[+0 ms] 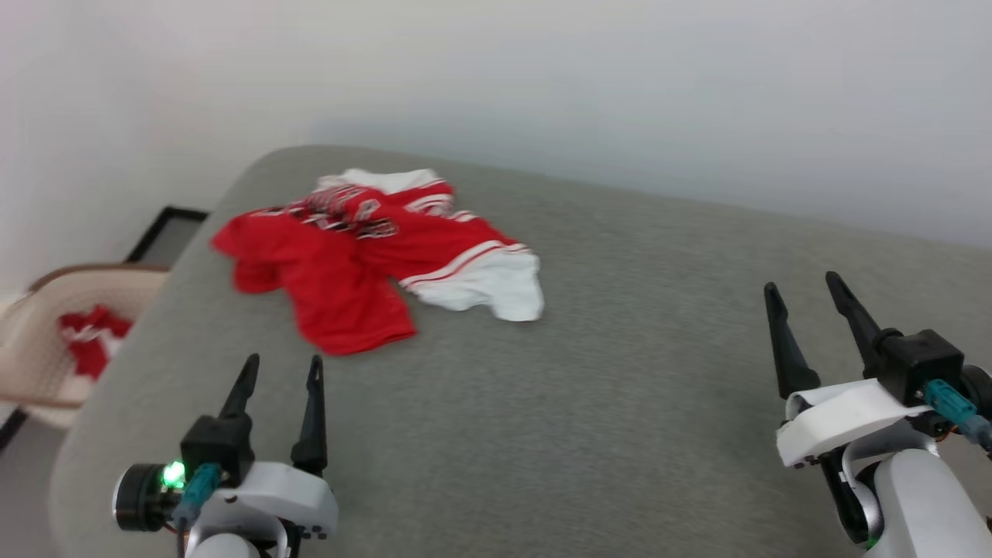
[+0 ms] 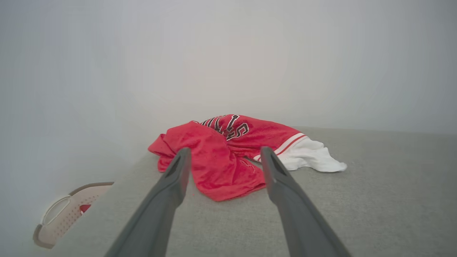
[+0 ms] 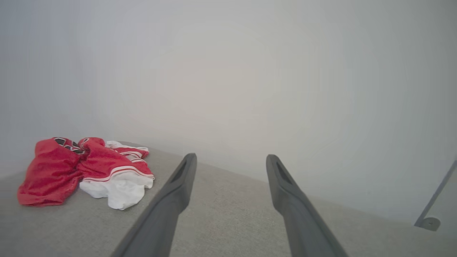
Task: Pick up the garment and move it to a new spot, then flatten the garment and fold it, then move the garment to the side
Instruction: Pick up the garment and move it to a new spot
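Lining up the first pick: crumpled red mesh jersey T-shirt with white sleeves and black lettering (image 1: pixel 341 263) lies on the far-left part of the grey fabric-covered bench (image 1: pixel 620 403), near its left edge.

My left end effector (image 1: pixel 284 360) is clearly the nearer one. Its jaws are wide apart and empty, and the fingers point almost straight at the shirt's near red edge, which is a little ahead of the tips and not touching. In the left wrist view the heap sits dead between the two fingers.

The shirt's long axis runs across my reach, red body left, white sleeve trailing right.

My right end effector (image 1: pixel 801 283) is also spread open and empty. It is well apart from the shirt, which lies ahead and off to its left.

Judgement: a short forward reach with the left; the right would need a long swing across.

Beige perforated basket (image 1: pixel 46 333) holding something red sits off the bench's left edge. Not the target.
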### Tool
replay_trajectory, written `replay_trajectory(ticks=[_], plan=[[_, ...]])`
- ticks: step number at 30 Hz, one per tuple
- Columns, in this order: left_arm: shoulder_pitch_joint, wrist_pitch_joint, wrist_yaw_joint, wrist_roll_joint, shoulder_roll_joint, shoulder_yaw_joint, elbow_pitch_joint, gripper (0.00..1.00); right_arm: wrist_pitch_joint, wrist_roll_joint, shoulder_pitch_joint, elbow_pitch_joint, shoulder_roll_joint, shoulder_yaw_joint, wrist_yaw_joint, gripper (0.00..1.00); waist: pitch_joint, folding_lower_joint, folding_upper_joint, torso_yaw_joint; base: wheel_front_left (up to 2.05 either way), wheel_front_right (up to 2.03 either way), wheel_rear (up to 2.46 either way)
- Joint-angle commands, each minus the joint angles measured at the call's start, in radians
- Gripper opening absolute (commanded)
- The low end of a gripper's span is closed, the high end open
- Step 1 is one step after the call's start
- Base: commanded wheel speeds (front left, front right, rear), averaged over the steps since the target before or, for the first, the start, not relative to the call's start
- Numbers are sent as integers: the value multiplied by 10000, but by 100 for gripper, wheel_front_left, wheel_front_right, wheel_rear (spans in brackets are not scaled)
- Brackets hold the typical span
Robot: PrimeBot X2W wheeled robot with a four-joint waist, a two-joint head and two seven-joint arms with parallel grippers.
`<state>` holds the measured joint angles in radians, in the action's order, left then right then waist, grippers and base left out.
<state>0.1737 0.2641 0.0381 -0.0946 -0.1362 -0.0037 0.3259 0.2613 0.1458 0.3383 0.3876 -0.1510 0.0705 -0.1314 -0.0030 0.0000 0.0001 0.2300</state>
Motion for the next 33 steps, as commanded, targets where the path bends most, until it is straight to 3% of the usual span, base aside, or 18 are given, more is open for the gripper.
replay_trajectory(ticks=[1, 7, 16, 21, 26, 33], plan=[[-121, 4, -33, 83, 15, 47, -16, 100, 53, 32, 31, -17, 12, 50, 14, 100, -23, 0, -1, 1416, 0, 0, 0], [-286, 4, -92, 119, 190, 191, -56, 100, 51, 186, 25, -19, 77, 480, 14, 100, -23, 0, -1, 2779, 0, 0, 0], [-954, 4, -368, -132, 390, 1052, -813, 100, 51, 616, 1026, 387, 189, 1897, 14, 100, 418, 0, -1, 3093, 0, 0, 0], [-992, 4, -156, -34, 431, 1133, -809, 100, 51, 807, 973, 445, 102, 2033, 14, 100, 369, 0, -1, 3034, 0, 0, 0], [-107, 4, 363, 291, 303, 518, -68, 100, 51, 761, 461, 246, -72, 1473, 14, 100, 387, 0, -1, 2870, 0, 0, 0], [2518, 4, 814, 299, -52, -406, 1637, 100, 51, 551, 499, -116, -283, 1350, 14, 100, 1447, 0, -1, 1468, 0, 0, 0]])
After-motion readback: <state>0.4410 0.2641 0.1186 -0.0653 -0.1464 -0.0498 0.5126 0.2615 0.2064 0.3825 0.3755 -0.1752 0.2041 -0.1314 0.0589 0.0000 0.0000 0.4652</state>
